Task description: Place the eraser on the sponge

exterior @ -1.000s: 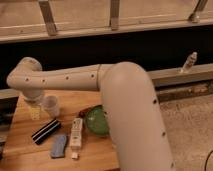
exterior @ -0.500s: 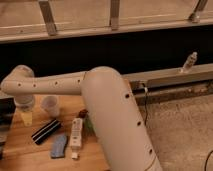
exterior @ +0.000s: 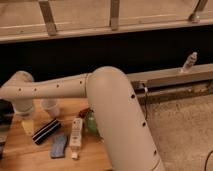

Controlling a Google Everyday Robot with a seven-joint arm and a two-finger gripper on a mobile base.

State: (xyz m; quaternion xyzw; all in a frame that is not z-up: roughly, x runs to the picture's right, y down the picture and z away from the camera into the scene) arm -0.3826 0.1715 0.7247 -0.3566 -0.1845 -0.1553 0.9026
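Observation:
The eraser [exterior: 46, 131], a black block with white stripes, lies at an angle on the wooden table [exterior: 30, 159]. The blue-grey sponge [exterior: 59, 146] rests just in front and to the right of it, close by but apart. My gripper [exterior: 27, 124] hangs at the end of the white arm [exterior: 55, 90], over the table's left side. It is just left of the eraser and well above the wood. Nothing can be seen held in it.
A long white remote-like device [exterior: 76, 135] lies right of the sponge. A pale cup [exterior: 51, 107] stands behind the eraser. A green bowl [exterior: 92, 122] is partly hidden behind the arm. The table's right edge drops to a carpeted floor [exterior: 180, 130].
The arm has swung across the view and its thick link now fills more of the centre. The gripper shifted left over the table, then came slightly lower beside the eraser. The objects have not moved.

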